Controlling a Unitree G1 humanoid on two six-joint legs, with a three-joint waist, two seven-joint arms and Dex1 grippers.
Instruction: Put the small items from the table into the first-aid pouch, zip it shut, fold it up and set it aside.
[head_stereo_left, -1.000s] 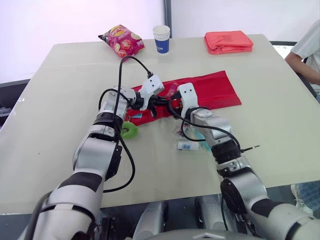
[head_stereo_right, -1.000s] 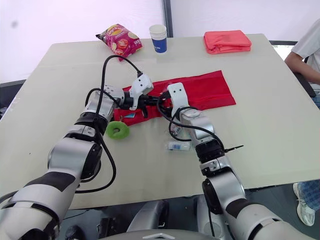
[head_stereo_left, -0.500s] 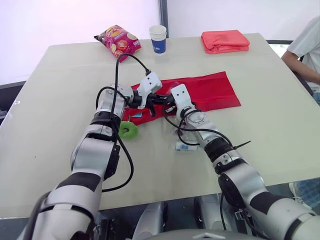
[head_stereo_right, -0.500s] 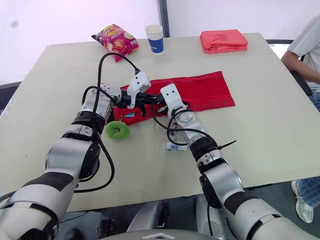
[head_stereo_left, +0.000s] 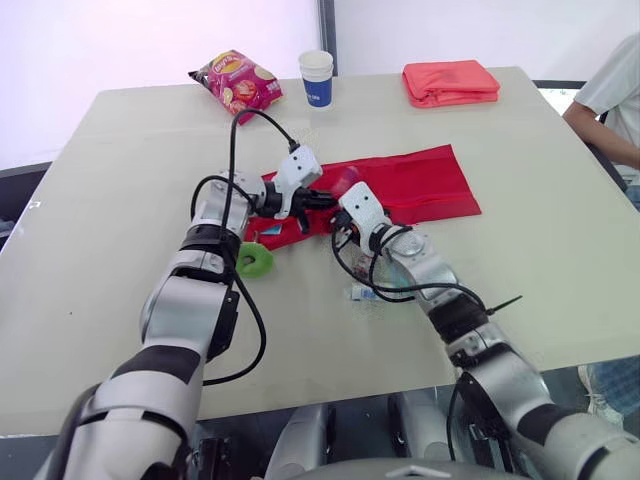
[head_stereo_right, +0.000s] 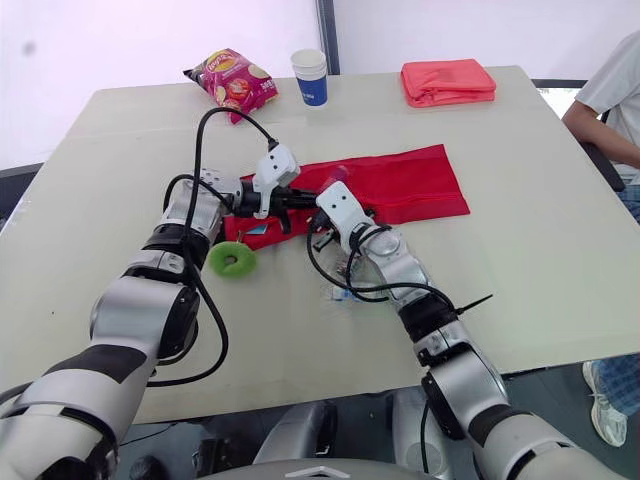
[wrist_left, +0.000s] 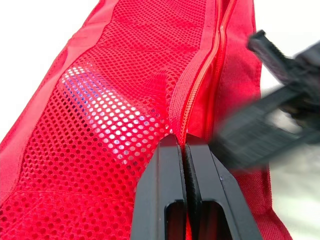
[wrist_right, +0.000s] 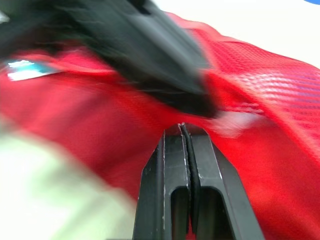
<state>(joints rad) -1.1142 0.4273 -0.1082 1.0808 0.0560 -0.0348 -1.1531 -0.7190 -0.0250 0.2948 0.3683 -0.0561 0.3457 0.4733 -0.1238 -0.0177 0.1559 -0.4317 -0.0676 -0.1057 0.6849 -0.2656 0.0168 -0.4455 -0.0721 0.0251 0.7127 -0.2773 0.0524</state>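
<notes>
Partly hidden: pouch end under left gripper, right gripper; jaws together.

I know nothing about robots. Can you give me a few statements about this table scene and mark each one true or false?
1. A green ring lies on the table beside the pouch. True.
2. The cup stands on the pouch. False: it stands at the table's far edge, near the chip bag.
3. The left gripper is shut on the pouch. True.
4. The pouch is folded up. False: it lies spread out flat.
5. The right gripper is wide open. False: its fingers are shut.
</notes>
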